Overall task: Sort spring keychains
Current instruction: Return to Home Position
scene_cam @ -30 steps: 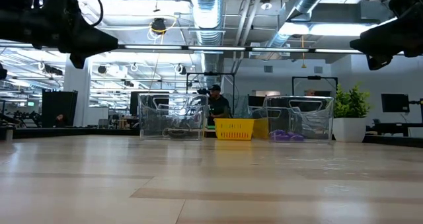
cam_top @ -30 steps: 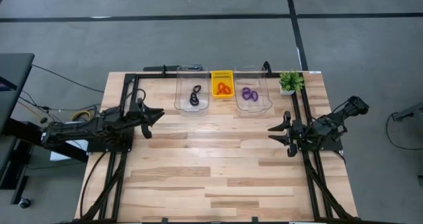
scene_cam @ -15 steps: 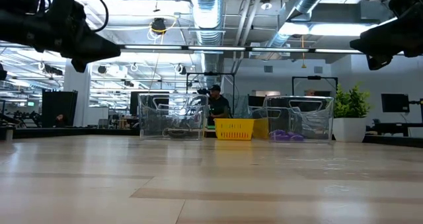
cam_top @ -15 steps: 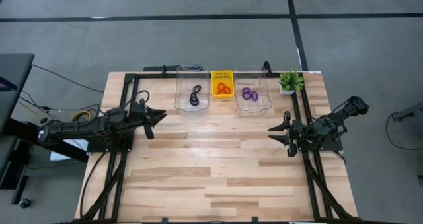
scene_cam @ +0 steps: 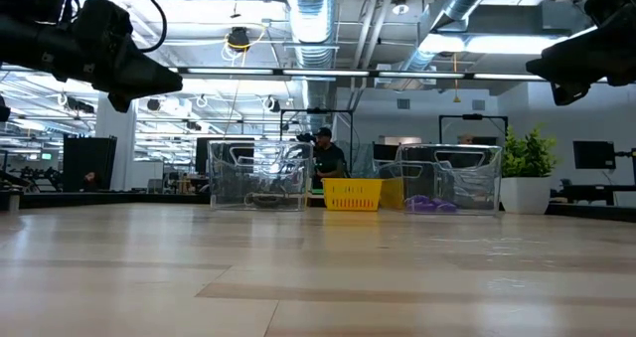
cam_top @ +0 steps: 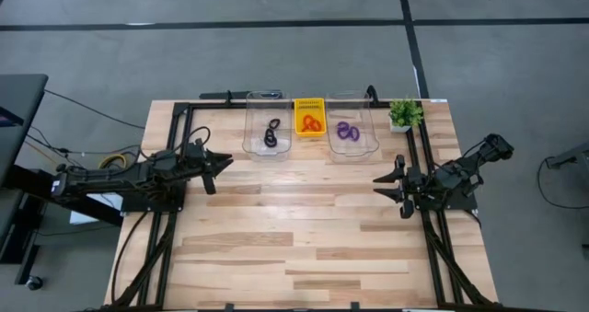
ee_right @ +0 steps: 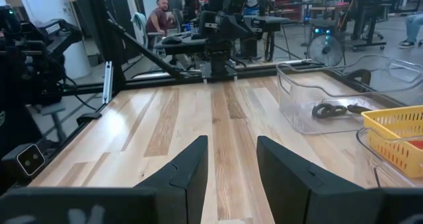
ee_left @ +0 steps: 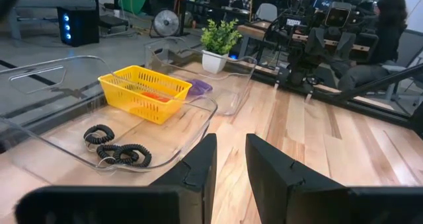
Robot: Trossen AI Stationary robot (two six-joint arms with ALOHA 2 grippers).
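The left end effector (ee_left: 229, 141) hangs empty, narrowly parted, at the counter's (cam_top: 304, 238) left edge. The black spring keychains (cam_top: 271, 132) lie in the left bin (cam_top: 249, 142), the orange spring keychains (cam_top: 311, 123) in the yellow basket (cam_top: 310, 101) and the purple spring keychains (cam_top: 345, 131) in the right bin (cam_top: 370, 137), so sorting looks done. The right end effector (ee_right: 231, 141) hangs empty and parted at the opposite edge.

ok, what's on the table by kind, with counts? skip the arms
Clear bins: 2
Yellow basket: 1
Potted plant: 1
Total: 4, leaving out the spring keychains inside the containers, which are too small to count reliably.
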